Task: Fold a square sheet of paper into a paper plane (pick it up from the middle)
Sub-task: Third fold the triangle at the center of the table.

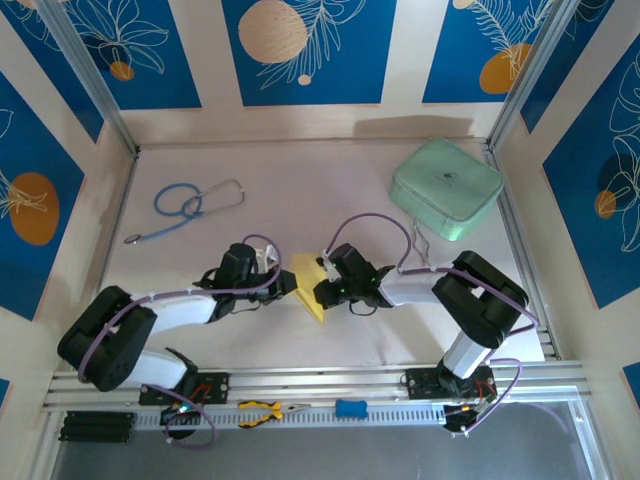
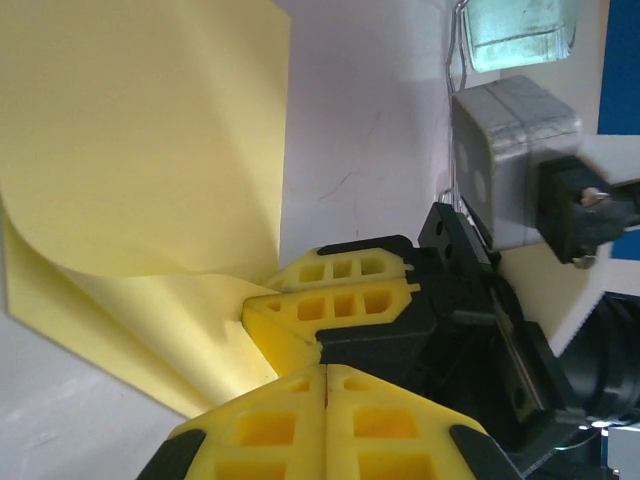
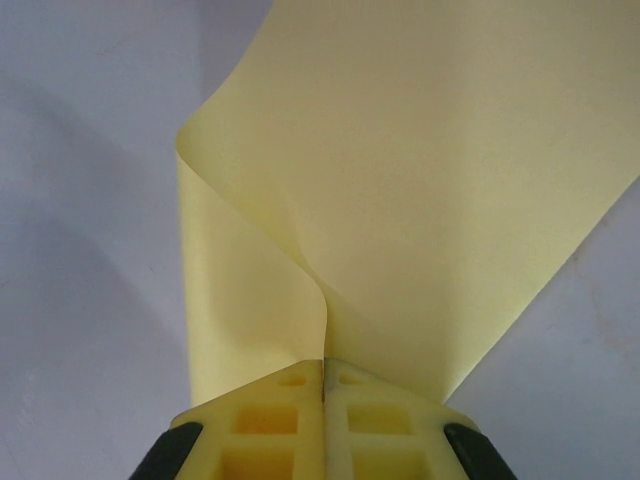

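Thin pale-yellow square sheet of paper [image 3: 420,180] sits mid-table [image 1: 330,190], curled upward, between both arms. Right gripper [image 3: 323,375] pinched tight on raised fold. Left gripper [image 2: 325,375] closed, tips at sheet's edge; hold on paper unclear. Sheet's long axis runs near-to-far.

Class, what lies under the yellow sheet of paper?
Bare pale table shows around the sheet of paper, whose edge curls up into the shut right hand. Whatever lies beneath the flat part is covered.
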You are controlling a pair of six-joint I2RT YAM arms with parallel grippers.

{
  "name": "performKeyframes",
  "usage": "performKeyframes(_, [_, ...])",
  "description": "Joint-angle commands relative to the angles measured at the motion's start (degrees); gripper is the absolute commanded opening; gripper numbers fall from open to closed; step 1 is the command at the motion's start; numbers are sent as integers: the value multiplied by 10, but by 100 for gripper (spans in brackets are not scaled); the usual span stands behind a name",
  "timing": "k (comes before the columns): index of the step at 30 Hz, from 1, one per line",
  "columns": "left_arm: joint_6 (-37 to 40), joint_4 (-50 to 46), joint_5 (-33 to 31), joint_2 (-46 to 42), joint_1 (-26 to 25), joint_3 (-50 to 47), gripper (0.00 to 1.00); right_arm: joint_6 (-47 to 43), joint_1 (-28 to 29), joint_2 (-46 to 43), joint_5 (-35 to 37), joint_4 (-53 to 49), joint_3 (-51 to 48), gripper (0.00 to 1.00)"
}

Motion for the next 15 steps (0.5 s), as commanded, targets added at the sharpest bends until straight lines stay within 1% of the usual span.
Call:
performKeyframes(1, [-24, 71, 15, 29, -10, -10, 4, -4, 2, 15, 14, -44, 3, 3])
performKeyframes(15, [-25, 94, 23, 96, -14, -11, 2, -4, 3, 22, 15, -47, 8, 3])
